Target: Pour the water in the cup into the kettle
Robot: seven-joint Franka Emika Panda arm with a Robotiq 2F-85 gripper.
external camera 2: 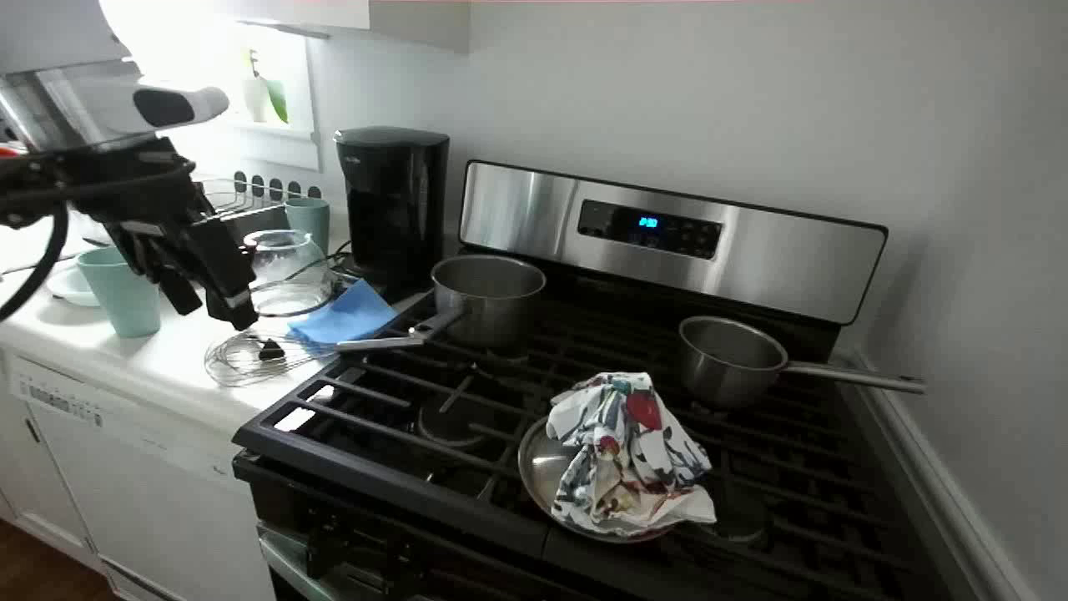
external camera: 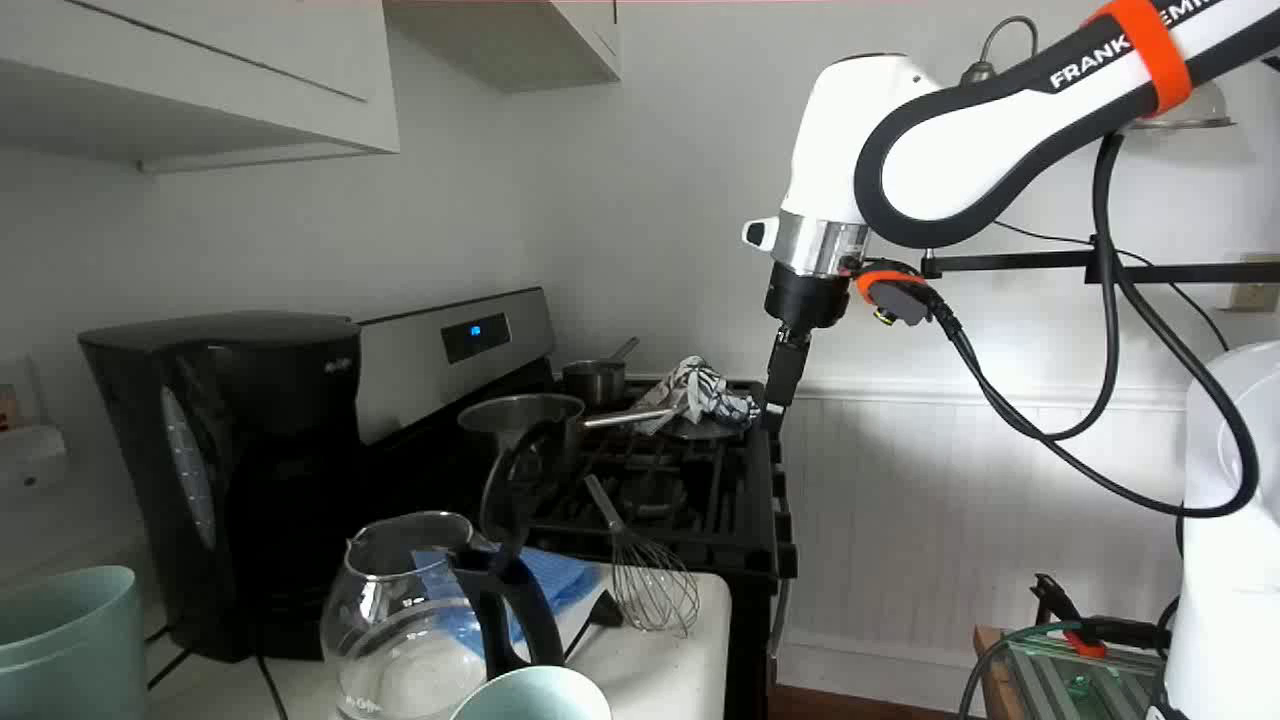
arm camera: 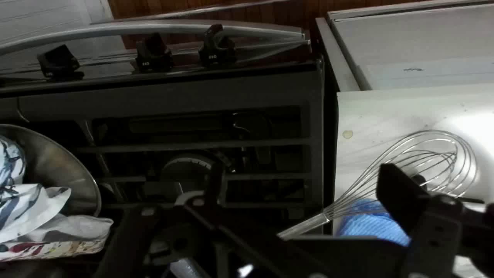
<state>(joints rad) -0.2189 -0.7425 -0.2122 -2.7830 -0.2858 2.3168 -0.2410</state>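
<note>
The cup (external camera: 535,695), pale teal-green, is cut off by the lower edge in an exterior view. It stands upright on the white counter, also visible as the cup (external camera 2: 125,294); whether it holds water I cannot tell. Close by is a clear glass carafe (external camera: 405,630) with black handle and arched black piece, the only kettle-like vessel in view; no separate black kettle shows. My gripper (external camera 2: 213,307) hangs in the air, apart from both, partly covering the carafe there. In the wrist view my gripper (arm camera: 305,179) spreads its fingers wide with nothing between them.
A whisk (external camera: 655,585) and blue cloth (external camera: 560,580) lie beside the stove. A larger teal container (external camera: 65,640) stands near the black coffee maker (external camera: 220,460). Pots (external camera 2: 488,292) and a pan (external camera 2: 546,467) with a floral cloth (external camera 2: 622,459) occupy the stove; cabinets (external camera: 190,80) overhang the counter.
</note>
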